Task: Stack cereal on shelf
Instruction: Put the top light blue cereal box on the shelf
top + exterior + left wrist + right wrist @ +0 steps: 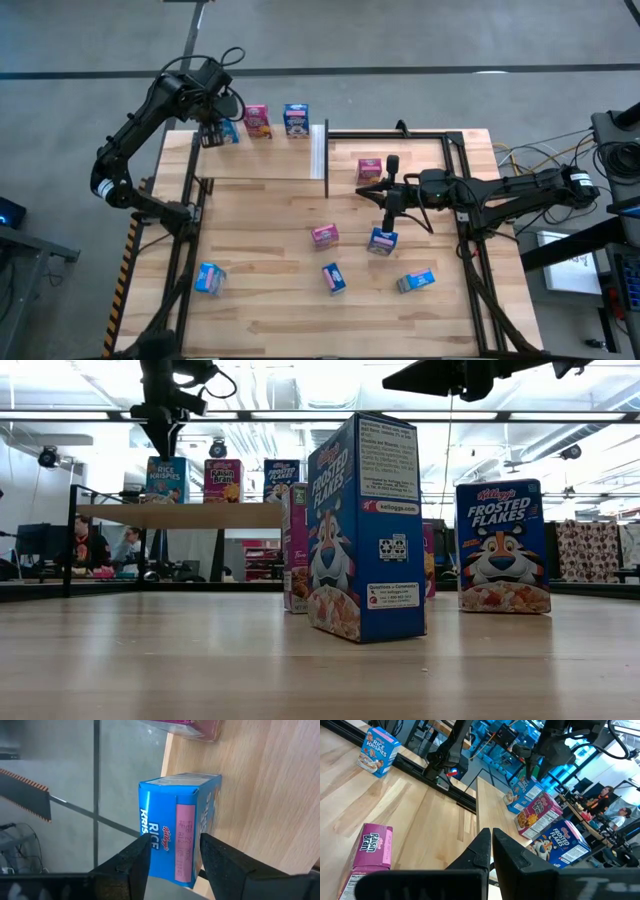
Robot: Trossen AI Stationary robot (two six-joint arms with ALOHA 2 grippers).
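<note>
The shelf is at the table's far left. On it stand three cereal boxes: blue Rice Krispies, pink Raisin Bran and blue Frosted Flakes. My left gripper slants down over the Rice Krispies box, open, with one finger on either side of the box's top end. My right gripper is shut and level above the table's middle right, holding nothing. More cereal boxes rest on the tabletop, among them a pink one and a blue one. My left gripper's fingers stand close against the two broad faces of the Rice Krispies box at its top end, coming from above at a slant. I cannot tell whether they touch it. The box stands upright on the shelf.
A black metal frame runs round the table's far right part, with a pink box inside it. Loose blue boxes rest near the front edge. People sit in the room beyond the table.
</note>
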